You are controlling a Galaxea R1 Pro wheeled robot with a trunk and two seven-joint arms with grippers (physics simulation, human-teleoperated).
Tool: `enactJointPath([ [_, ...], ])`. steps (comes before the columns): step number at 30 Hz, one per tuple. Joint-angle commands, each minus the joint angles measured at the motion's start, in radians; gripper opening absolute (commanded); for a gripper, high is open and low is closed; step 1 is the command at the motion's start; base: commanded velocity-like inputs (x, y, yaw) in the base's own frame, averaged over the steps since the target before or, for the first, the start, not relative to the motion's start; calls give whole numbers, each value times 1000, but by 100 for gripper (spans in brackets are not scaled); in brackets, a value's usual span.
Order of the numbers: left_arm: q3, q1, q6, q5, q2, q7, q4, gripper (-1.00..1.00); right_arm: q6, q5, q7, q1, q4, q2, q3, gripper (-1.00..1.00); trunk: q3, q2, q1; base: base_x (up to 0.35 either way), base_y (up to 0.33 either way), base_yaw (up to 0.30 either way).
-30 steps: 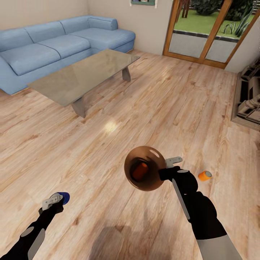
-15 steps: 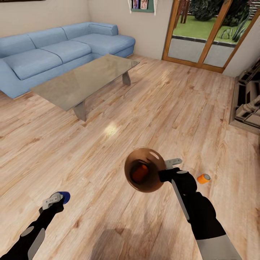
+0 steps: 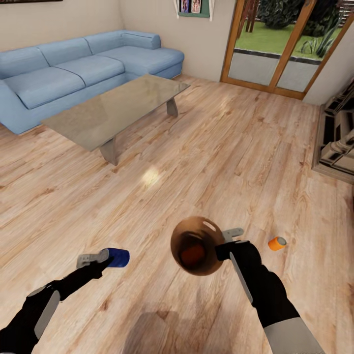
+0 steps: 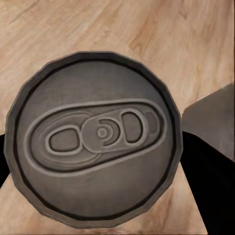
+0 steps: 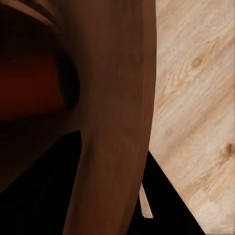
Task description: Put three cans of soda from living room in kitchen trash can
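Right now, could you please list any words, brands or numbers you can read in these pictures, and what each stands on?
None can be read.
Blue can: no label legible; its silver top bears only an embossed tab.
Orange can: too small.
Wall picture: too blurred.

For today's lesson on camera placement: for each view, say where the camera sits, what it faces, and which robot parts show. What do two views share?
Head view: high on the robot, facing down over the floor; both arms, left gripper, right gripper.
Left wrist view: faces the blue can top-on.
Right wrist view: faces the trash can wall.
Shared: blue can, also in head view.
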Motion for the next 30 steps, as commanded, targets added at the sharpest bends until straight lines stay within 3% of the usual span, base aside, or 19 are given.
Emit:
enactJointPath([
  [1, 0, 0, 17, -1, 1, -16, -10, -100, -2, -15, 1, -1, 6, 1, 1, -100, 0, 0, 0, 0, 0, 0],
  [7, 1, 0, 130, -1, 4, -156, -62, -100, -27, -15, 1, -1, 61, 3, 3, -100, 0, 0, 0, 0, 0, 0],
  [9, 1, 0, 196, -1, 9, -243, -96, -100, -33, -16, 1, -2, 90, 3, 4, -100, 0, 0, 0, 0, 0, 0],
  [11, 1, 0, 219, 0, 10, -271, -119, -100, -34, -17, 1, -2, 100, 4, 4, -100, 0, 0, 0, 0, 0, 0],
  [17, 1, 0, 237, 4, 11, -290, -139, -100, -48, -17, 1, -2, 153, 6, 6, -100, 0, 0, 0, 0, 0, 0],
  [23, 0, 0, 239, 5, 10, -292, -141, -100, -128, -15, -1, -3, 246, 7, 6, -100, 0, 0, 0, 0, 0, 0],
  [30, 0, 0, 285, 6, 10, -305, -163, -100, -141, -15, -3, -4, 283, 7, 5, -100, 0, 0, 0, 0, 0, 0],
])
